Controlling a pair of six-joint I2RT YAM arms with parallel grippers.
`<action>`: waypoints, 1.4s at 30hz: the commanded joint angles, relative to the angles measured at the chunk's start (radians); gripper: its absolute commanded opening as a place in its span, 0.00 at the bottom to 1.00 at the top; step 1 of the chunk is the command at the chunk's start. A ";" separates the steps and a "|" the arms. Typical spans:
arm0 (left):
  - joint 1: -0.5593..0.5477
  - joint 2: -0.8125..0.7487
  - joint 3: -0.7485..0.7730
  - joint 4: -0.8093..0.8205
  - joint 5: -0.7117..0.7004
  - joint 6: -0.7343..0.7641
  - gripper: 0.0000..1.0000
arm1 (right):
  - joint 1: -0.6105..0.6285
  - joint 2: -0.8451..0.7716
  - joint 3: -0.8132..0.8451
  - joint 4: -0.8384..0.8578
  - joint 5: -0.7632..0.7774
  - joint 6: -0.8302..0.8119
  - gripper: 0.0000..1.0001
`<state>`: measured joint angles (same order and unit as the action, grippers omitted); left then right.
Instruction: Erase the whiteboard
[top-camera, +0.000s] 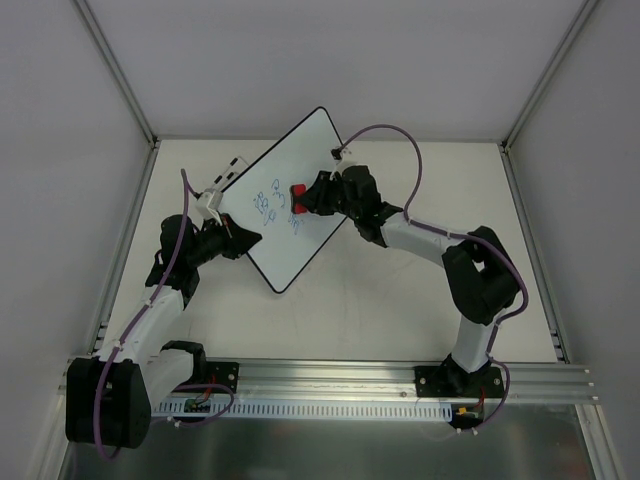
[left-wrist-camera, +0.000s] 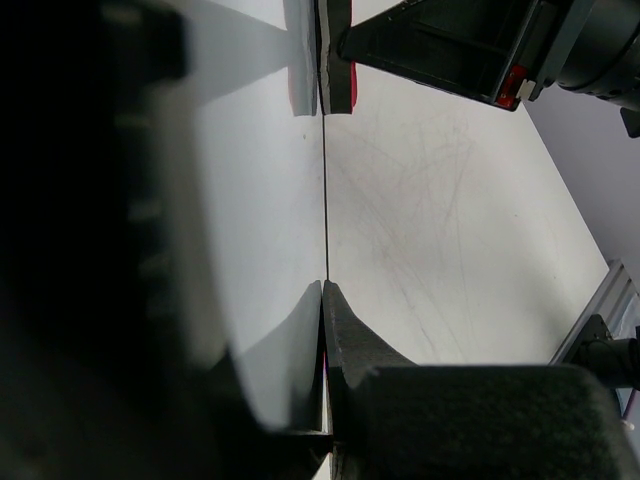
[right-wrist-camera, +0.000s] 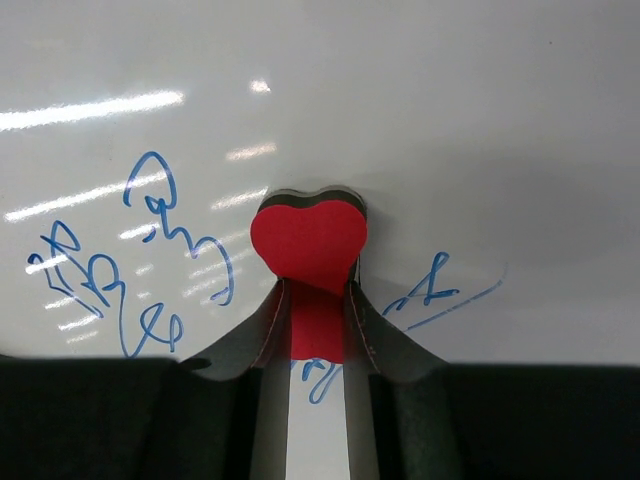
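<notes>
White panel walls (top-camera: 60, 120) closed in the bench on three sides, and a pale, scuffed table (top-camera: 420, 290) filled the floor of the enclosure, with a metal rail (top-camera: 340, 376) along its near edge.

The whiteboard (top-camera: 305, 150) sat cornerwise on the table, directly ahead of both arms and between them. It seemed propped, so I could not tell which of its sides was the long one.

The left pincer (top-camera: 232, 238) appeared clamped on the board's near-left edge. In its wrist view one finger (left-wrist-camera: 345, 335) lay flat against the glossy face.

The right pincer (top-camera: 305, 197) reached in from the opposite side. Its jaws were closed on a red heart-shaped eraser (right-wrist-camera: 308, 240), whose face was pressed against the board.

The blue scribbles (right-wrist-camera: 150, 260) lay mostly just to the left of that pincer, toward the left arm. A smaller mark (right-wrist-camera: 440, 295) lay just on its near side, and another showed between its fingers.

The right arm was plainly the one placed to wipe. I judged its next stroke needed to run leftward across the larger cluster while the left arm steadied the board.

The writing was largely uncleared.
</notes>
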<state>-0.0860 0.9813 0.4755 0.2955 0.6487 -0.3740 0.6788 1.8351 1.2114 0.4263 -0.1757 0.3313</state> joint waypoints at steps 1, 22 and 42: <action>-0.063 0.000 0.023 -0.044 0.166 0.096 0.00 | 0.002 0.026 0.080 -0.038 0.004 -0.023 0.00; -0.074 -0.001 0.022 -0.047 0.164 0.096 0.00 | -0.051 0.055 -0.047 -0.027 0.093 0.046 0.00; -0.081 0.016 0.025 -0.047 0.166 0.093 0.00 | -0.048 0.043 -0.043 0.005 0.016 0.040 0.00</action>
<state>-0.1062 0.9882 0.4820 0.3161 0.6323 -0.3019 0.5629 1.8774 1.0870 0.4103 -0.1265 0.3878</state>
